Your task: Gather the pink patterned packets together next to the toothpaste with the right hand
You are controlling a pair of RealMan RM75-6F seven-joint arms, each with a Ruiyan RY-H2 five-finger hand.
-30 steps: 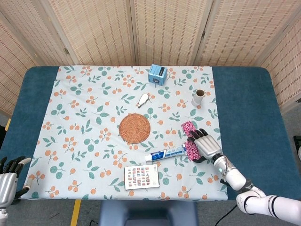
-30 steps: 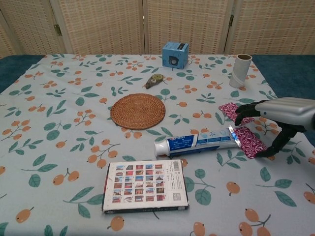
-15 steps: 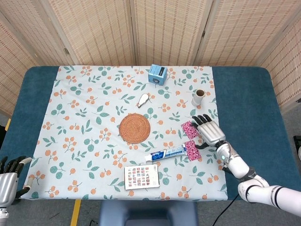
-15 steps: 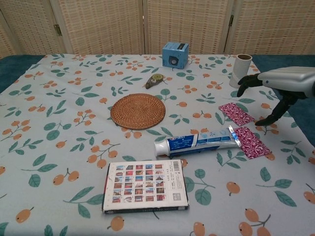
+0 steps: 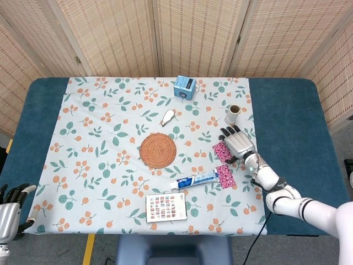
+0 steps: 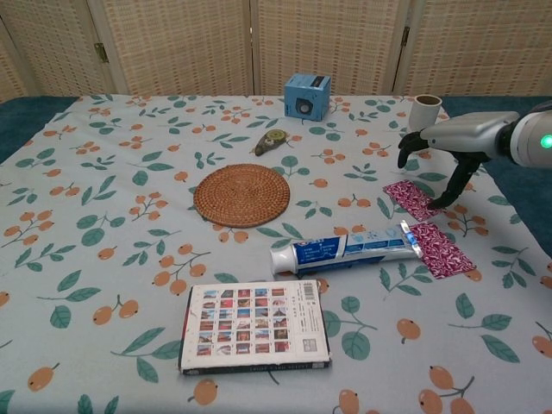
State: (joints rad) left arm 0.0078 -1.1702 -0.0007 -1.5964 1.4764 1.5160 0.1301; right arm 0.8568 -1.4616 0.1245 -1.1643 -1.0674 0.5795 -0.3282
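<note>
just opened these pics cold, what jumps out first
The right hand hovers with fingers spread above a pink packet on the floral cloth. A second pink packet lies at the flat end of the toothpaste, nearer the front edge. A round woven mat sits mid-table.

Left hand [image 5: 10, 208] cut off at head view's corner; right hand [image 5: 237, 142] hides part of farther pink packet [image 5: 221, 151]

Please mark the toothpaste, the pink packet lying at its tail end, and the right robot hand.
toothpaste [image 6: 345, 250], chest view, middle of the tube body.
pink packet at the tail [image 6: 442, 252], chest view, centre of its patterned face.
right robot hand [image 5: 237, 142], head view, back of the hand.
</note>
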